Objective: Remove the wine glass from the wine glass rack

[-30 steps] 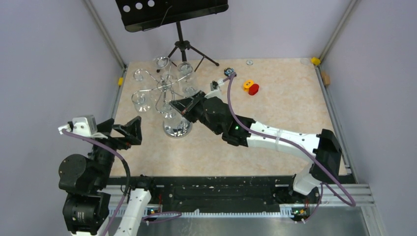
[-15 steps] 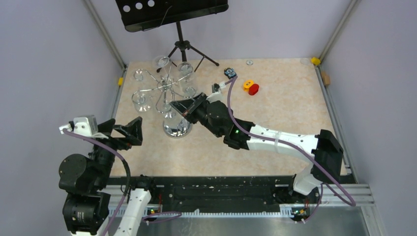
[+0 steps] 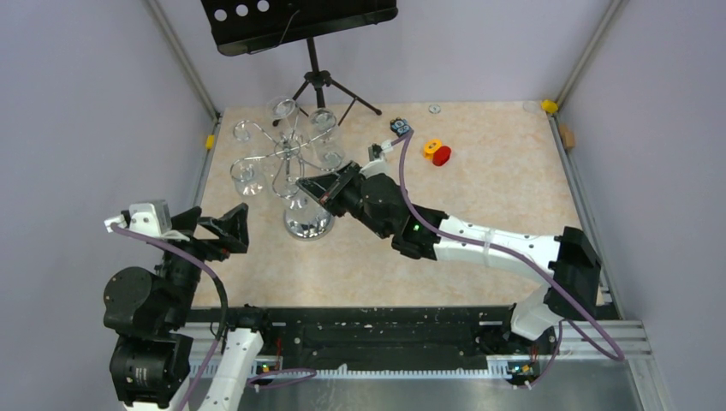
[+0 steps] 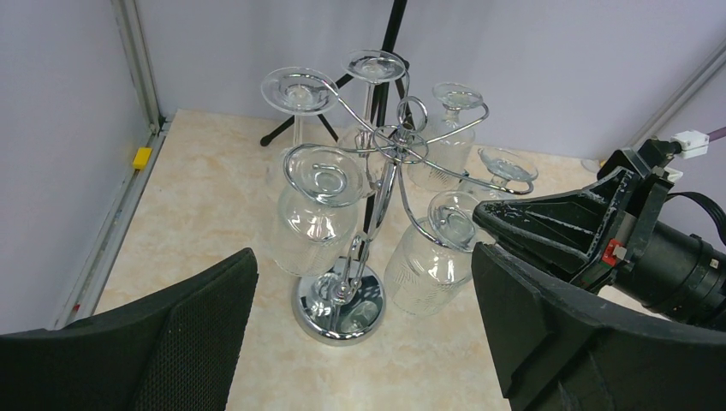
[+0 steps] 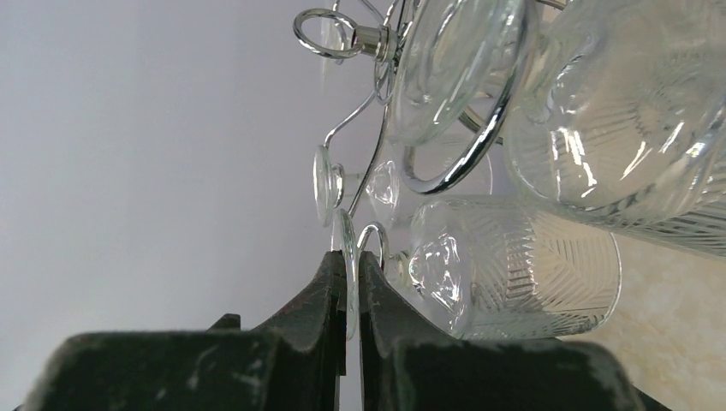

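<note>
While the right gripper (image 5: 347, 272) was pressed together on the thin rim of the wine glass (image 5: 514, 265) foot, that glass hung bowl-down just beyond its fingertips, on the near side of the wine glass rack (image 4: 339, 310). A second hanging glass (image 5: 616, 111) crowded close above the pinched one, and a chrome loop (image 5: 462, 163) curved between them. More glasses (image 4: 317, 223) hung past the rack's post, farther from the gripper. The left gripper (image 3: 224, 227) stood spread wide and bare, well apart on the rack's other side, facing it. A black music stand (image 3: 317, 77) rose far beyond the rack, and a red and yellow piece (image 3: 438, 154) lay well behind the right wrist. Whether the rack's wire still carried the pinched foot was hard to make out. From above, the right arm left that glass mostly uncovered.
</note>
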Action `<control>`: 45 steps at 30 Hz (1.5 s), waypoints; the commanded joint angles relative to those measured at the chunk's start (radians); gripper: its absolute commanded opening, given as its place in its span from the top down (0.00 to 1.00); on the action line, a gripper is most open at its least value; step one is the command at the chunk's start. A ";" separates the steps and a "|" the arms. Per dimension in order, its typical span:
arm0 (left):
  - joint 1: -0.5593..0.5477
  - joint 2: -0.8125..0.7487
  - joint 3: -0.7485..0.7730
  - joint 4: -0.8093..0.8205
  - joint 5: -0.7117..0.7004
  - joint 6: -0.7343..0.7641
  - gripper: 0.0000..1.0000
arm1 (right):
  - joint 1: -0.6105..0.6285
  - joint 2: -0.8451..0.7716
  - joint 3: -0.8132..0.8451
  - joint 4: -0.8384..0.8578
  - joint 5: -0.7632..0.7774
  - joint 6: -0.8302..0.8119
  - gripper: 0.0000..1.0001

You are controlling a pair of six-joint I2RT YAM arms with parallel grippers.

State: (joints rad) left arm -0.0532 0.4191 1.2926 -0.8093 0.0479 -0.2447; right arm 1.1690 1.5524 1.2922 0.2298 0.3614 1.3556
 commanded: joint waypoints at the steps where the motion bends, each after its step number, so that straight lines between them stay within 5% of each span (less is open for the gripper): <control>1: 0.000 0.011 -0.002 0.032 0.012 -0.007 0.01 | 0.008 -0.044 0.081 0.041 -0.022 -0.005 1.00; 19: -0.001 0.011 0.000 0.030 0.009 -0.004 0.01 | 0.008 0.052 0.157 0.076 -0.138 0.018 1.00; 45: -0.004 0.014 0.017 0.014 0.014 -0.007 0.01 | 0.006 0.113 0.239 0.098 0.056 -0.100 1.00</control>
State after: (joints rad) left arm -0.0544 0.4191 1.2930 -0.8162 0.0517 -0.2451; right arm 1.1690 1.6741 1.4536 0.2180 0.3603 1.2671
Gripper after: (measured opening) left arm 0.986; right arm 0.033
